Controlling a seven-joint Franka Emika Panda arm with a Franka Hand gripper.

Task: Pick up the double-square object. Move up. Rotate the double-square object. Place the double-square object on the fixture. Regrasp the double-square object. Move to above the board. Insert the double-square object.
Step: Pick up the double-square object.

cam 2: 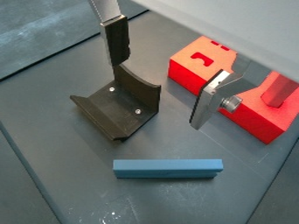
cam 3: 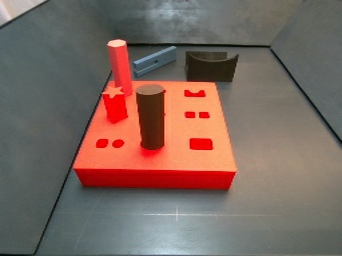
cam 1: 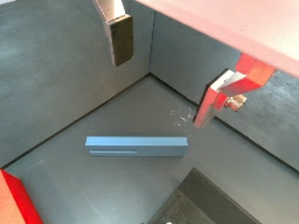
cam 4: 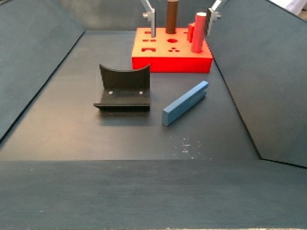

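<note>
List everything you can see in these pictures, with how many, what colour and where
Grey-blue bar ending in two square prongs: one, flat on the floor, beside the fixture.
Dark L-shaped fixture with curved notch: one, on the floor, before the board.
Flat red board with cutouts: one, on the floor.
Red hexagonal post: one, upright on the board.
Dark grey cylinder: one, upright on the board.
Hand: one, silver fingers with dark pads, open, empty, above the bar.

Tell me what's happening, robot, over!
End effector open, empty, above floor. Blue bar flat on floor beside fixture, untouched. Nothing blocking it.
</note>
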